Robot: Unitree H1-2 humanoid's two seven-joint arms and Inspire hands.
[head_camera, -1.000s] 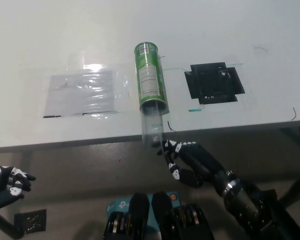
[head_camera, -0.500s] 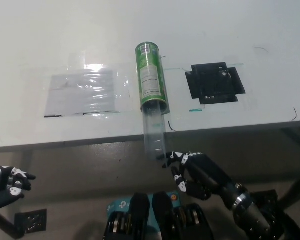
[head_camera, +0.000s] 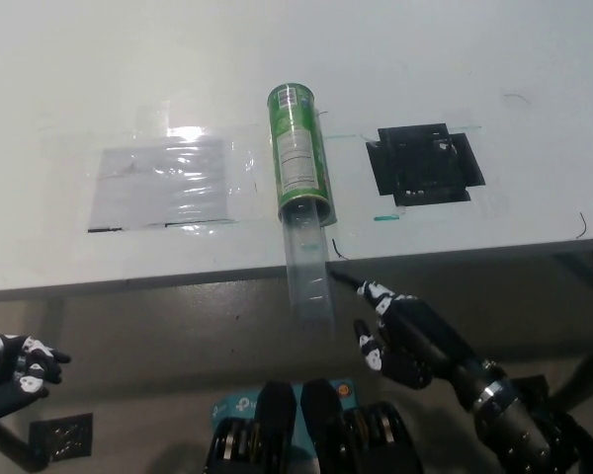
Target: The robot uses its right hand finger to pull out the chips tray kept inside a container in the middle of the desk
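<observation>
Since a second ago, the clear chips tray [head_camera: 308, 279] has slid farther out of the green container [head_camera: 297, 154], and its near end now hangs well past the front edge of the worktop [head_camera: 99, 79]. Meanwhile the black right hand [head_camera: 403, 333] has drawn back toward the robot and to the right.

That hand sits below the worktop edge, just right of the tray's near end. One finger [head_camera: 361, 286] reaches up and left toward the tray's side; whether it touches the plastic cannot be told. The other fingers are curled in, and the hand grips nothing.

The container is a green cylindrical can with a white printed label, lying on its side in the middle of the worktop, its open mouth facing the robot. The tray is see-through and trough-like, emerging from that mouth in line with the can.

A sheet of clear plastic [head_camera: 158, 183] lies left of the can and a black square patch [head_camera: 423, 163] to its right. The black left hand [head_camera: 8, 367] rests at the lower left, with fingers loosely curled, holding nothing.
</observation>
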